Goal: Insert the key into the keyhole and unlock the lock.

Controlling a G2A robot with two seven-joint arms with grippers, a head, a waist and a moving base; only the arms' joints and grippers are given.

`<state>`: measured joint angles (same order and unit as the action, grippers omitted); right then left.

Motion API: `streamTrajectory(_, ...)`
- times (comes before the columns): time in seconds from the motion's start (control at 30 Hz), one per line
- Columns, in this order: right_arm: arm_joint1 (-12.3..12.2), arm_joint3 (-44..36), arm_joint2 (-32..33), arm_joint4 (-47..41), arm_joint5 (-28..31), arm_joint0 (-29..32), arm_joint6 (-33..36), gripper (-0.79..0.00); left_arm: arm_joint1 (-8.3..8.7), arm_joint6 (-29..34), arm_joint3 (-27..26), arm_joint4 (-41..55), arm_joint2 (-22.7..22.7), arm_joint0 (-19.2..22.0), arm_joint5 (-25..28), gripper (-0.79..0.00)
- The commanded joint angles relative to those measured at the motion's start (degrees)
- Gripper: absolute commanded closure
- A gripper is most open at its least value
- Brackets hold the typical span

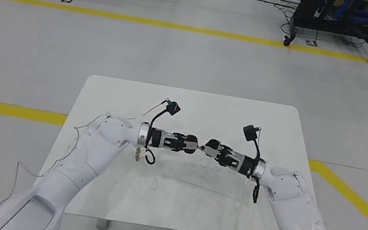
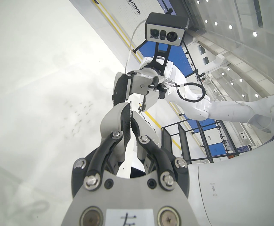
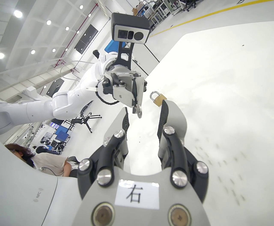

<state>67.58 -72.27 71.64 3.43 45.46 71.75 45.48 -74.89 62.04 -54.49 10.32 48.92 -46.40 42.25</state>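
My left gripper point(image 2: 131, 115) is shut on a small silver key point(image 3: 139, 111), whose round end sticks out past the fingertips. It hovers above the middle of the white table point(image 1: 241, 117). My right gripper point(image 3: 144, 113) stands open, tip to tip with the left gripper point(image 1: 198, 146), and the key lies just ahead of the gap between its fingers point(image 3: 164, 111). In the left wrist view the key point(image 2: 130, 107) shows edge-on, with the right gripper point(image 2: 134, 100) facing it. A brass padlock point(image 3: 158, 98) with its shackle closed lies on the table, beside the left forearm point(image 1: 138, 154).
The table's front edge point(image 1: 166, 227) runs below both arms, with bare surface toward the back. Faint scuff marks point(image 2: 81, 115) dot the tabletop. Racks and carts point(image 1: 336, 23) stand far off on the floor.
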Motion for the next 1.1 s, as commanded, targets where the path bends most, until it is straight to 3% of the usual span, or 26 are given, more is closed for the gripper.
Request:
streamTrajectory(0.0,-0.05,0.16,-0.32,-0.43,0.32,-0.19,0.16,-0.296,0.07,-0.13,-0.14,0.00,-0.18,0.00,0.11,0.000)
streamTrajectory(0.13,-0.17,0.71,-1.28,-2.62,0.84,-0.67,1.55,-0.292,0.24,-0.24,-0.41,0.15,-0.57,-0.01,0.22,0.000)
streamTrajectory(0.33,-0.25,2.46,-2.66,-4.42,1.87,-1.66,2.44,-0.197,0.48,-0.39,-0.53,-0.16,-1.11,0.04,0.37,0.000)
streamTrajectory(0.43,-0.37,3.42,-2.77,-4.84,2.33,-2.05,2.10,0.000,0.55,-0.39,-0.44,-0.66,-1.39,0.16,0.37,0.000)
streamTrajectory(0.87,-0.94,4.34,-4.49,-10.79,4.49,-2.20,4.86,0.000,0.49,-1.56,-0.22,-1.20,-2.10,0.51,0.22,0.000)
streamTrajectory(0.9,-0.97,4.49,-4.60,-11.13,4.59,-2.21,4.91,0.000,0.48,-1.66,-0.22,-1.25,-2.15,0.51,0.23,-0.219)
streamTrajectory(0.93,-1.02,4.74,-4.64,-11.34,4.62,-2.24,4.88,0.000,0.48,-1.71,-0.19,-1.26,-2.20,0.51,0.16,-0.369)
streamTrajectory(0.97,-1.05,4.94,-4.67,-11.53,4.68,-2.28,4.77,0.000,0.48,-1.77,-0.20,-1.21,-2.23,0.52,0.10,-0.693)
streamTrajectory(1.0,-1.09,5.19,-4.67,-11.65,4.74,-2.30,4.55,0.000,0.48,-1.85,-0.22,-1.18,-2.25,0.52,0.14,-0.785)
streamTrajectory(1.07,-1.16,5.53,-4.75,-11.65,4.76,-2.35,4.18,0.000,0.49,-2.04,-0.17,-1.10,-2.27,0.50,0.27,-0.785)
